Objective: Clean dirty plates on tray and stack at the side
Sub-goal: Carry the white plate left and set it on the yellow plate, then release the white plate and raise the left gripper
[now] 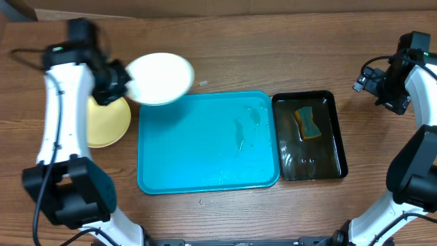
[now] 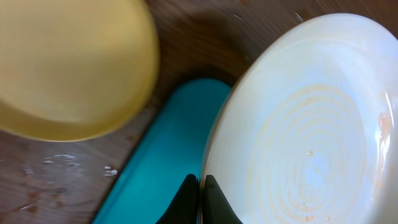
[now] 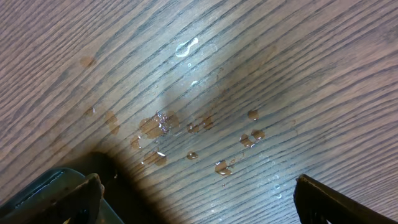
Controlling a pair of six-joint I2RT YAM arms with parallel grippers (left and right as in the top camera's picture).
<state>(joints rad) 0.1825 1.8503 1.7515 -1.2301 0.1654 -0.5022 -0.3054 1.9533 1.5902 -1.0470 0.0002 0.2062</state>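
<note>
a white plate (image 1: 161, 78) shows faint orange rings. the other plate (image 1: 109, 123) is pale yellow. the tray (image 1: 198, 150) is bright turquoise, the small tray (image 1: 321, 160) glossy black, its sponge (image 1: 307, 123) orange and teal. the worktop (image 1: 273, 55) is brown woodgrain.

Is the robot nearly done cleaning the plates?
Nearly, it seems. The blue tray has no plates on it. A yellow plate sits on the table beside it. The left hand pinches a white plate by its rim, held up near the yellow one. Still to do: stack it there. The right hand is open, holding nothing.
</note>
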